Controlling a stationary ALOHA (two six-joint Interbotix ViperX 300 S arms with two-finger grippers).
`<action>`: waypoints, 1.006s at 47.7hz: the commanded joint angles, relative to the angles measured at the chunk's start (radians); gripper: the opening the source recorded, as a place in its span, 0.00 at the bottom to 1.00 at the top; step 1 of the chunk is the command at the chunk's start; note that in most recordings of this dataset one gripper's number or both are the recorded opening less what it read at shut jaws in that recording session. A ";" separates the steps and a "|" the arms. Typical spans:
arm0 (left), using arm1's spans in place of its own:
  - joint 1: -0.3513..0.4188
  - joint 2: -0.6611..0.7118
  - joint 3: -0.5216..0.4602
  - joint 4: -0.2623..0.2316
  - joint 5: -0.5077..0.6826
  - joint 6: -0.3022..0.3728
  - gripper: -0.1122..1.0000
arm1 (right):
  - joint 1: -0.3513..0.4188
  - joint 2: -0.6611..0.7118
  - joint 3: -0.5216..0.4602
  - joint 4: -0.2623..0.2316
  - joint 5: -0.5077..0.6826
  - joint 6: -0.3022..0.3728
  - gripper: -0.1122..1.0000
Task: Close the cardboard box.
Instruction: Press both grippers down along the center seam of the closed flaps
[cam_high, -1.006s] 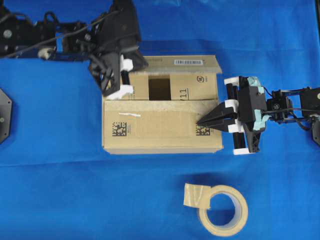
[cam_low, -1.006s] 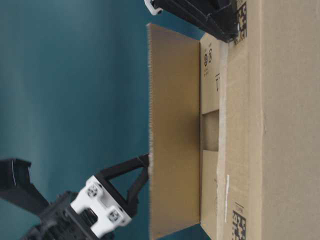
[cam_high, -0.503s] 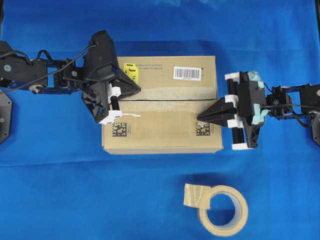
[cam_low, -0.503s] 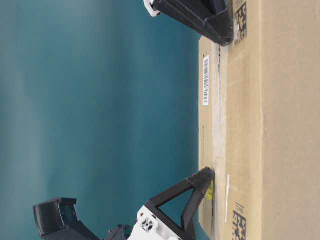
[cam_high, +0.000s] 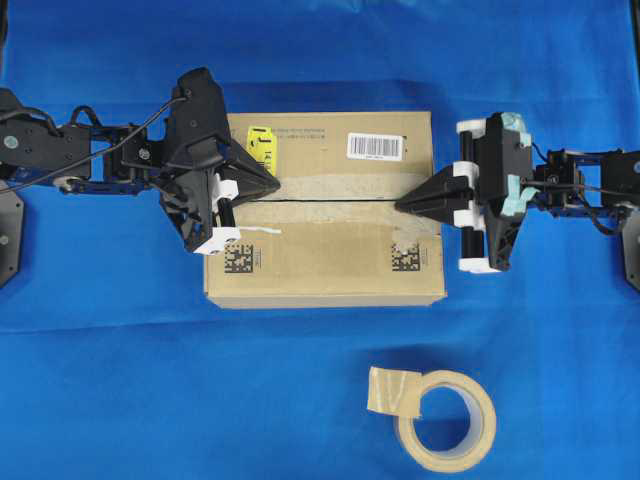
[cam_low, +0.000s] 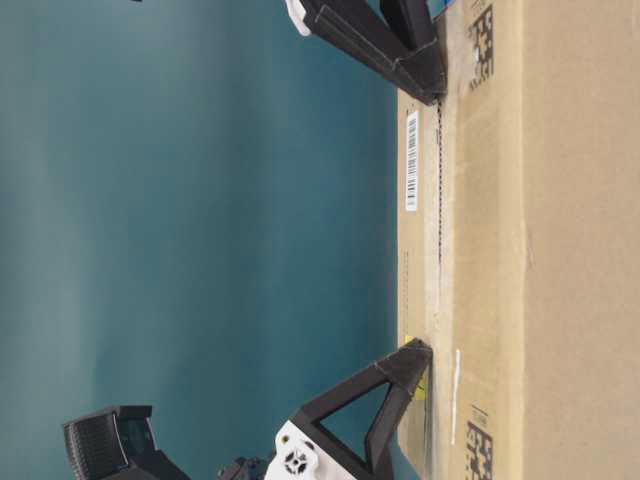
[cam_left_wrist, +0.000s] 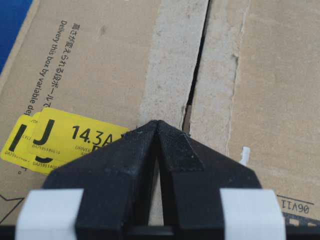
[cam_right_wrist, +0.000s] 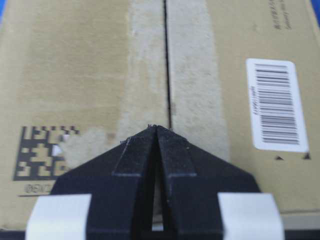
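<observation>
The cardboard box (cam_high: 330, 255) lies mid-table with both top flaps folded flat, meeting at a dark seam (cam_high: 330, 199) edged with old tape. A yellow sticker (cam_high: 261, 138) and a white barcode label (cam_high: 376, 146) mark the far flap. My left gripper (cam_high: 277, 181) is shut, its tips resting on the far flap beside the sticker (cam_left_wrist: 55, 137) near the seam's left end. My right gripper (cam_high: 400, 204) is shut too, tips touching the seam (cam_right_wrist: 167, 60) at the box's right end. The table-level view shows both tips (cam_low: 420, 350) (cam_low: 432, 90) pressed against the box top.
A beige tape roll (cam_high: 440, 415) lies on the blue cloth in front of the box, toward the right. Blue cloth (cam_high: 150, 390) surrounds the box on all sides. Both arms stretch in from the left and right edges.
The far flap, upright a second ago with the box open, now lies flat. My left gripper came down onto it. My right gripper shifted from the near flap's code up to the seam.
</observation>
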 joint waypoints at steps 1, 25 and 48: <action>-0.009 -0.017 -0.006 -0.002 -0.008 0.000 0.10 | -0.021 -0.006 0.003 0.000 -0.015 -0.002 0.10; -0.014 -0.017 -0.006 -0.002 -0.017 0.002 0.10 | -0.038 -0.006 0.029 0.008 -0.052 -0.002 0.10; -0.055 -0.074 0.092 -0.002 -0.301 0.051 0.10 | -0.038 -0.006 0.035 0.009 -0.054 0.002 0.10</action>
